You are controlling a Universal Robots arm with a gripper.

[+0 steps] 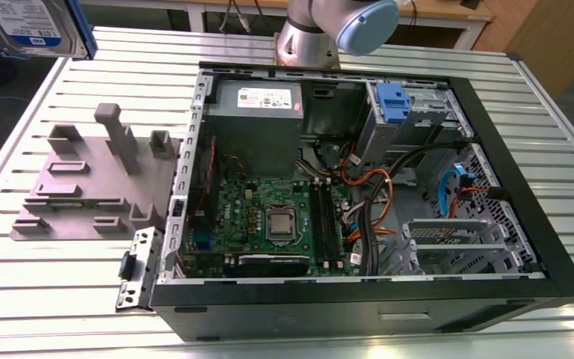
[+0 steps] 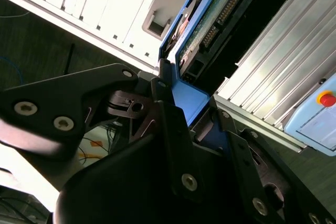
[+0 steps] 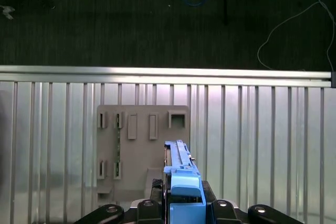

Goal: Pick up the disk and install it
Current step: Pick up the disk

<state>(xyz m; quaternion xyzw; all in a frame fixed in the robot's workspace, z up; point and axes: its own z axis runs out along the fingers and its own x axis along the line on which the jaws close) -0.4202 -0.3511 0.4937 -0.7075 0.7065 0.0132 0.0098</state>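
Observation:
The disk (image 1: 30, 27), a silver-grey drive with a white-and-blue label in a blue carrier, hangs high in the air at the exterior view's upper left, beyond the table's edge. In the first wrist view its blue carrier tab (image 3: 181, 179) stands on edge between my black fingers (image 3: 148, 205), above the grey fixture (image 3: 142, 145). In the second wrist view the disk (image 2: 210, 22) shows its green circuit-board side. There my gripper (image 2: 191, 109) is shut on the carrier's end.
The grey holding fixture (image 1: 78, 183) lies on the slatted aluminium table (image 1: 28, 299). The open computer case (image 1: 507, 194) holds a motherboard, a grey power-supply box (image 1: 257, 97), cables, a blue-tabbed bay (image 1: 392, 101) and a metal drive cage (image 1: 447, 239). The arm's base (image 1: 312, 37) stands behind it.

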